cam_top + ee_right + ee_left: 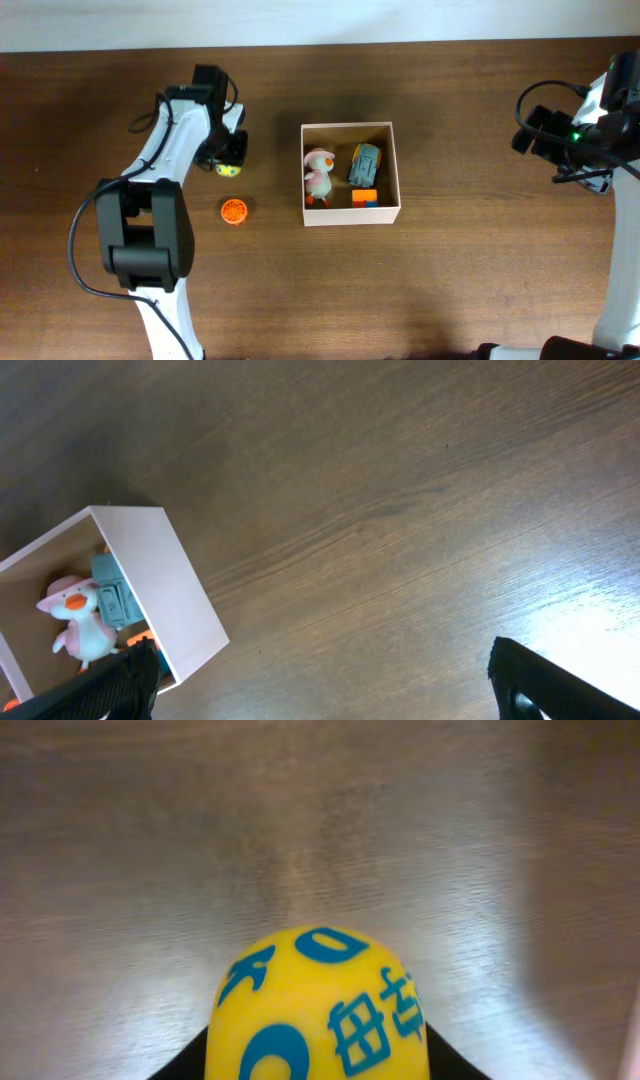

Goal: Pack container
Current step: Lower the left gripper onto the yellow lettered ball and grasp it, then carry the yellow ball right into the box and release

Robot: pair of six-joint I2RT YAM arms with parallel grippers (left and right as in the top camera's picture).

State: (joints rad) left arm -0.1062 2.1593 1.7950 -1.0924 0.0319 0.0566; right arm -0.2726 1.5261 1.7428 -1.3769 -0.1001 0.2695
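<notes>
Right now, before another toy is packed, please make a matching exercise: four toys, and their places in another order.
Toys:
1. pink duck plush
2. blue toy car
3. orange ball
4. yellow ball

Places:
A. between the fingers of the left gripper
B. on the table, outside the container
C. in the container, on the left arm's side
D. in the container, on the right arm's side

Pairs: 1-C, 2-D, 3-B, 4-A

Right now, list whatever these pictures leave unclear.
Left wrist: the bottom edge cuts off the yellow ball, which hides whether the left fingers grip it.
Overhead: the left arm covers most of that ball; the orange round thing is too small to identify.
Right wrist: the left edge cuts off the container.
</notes>
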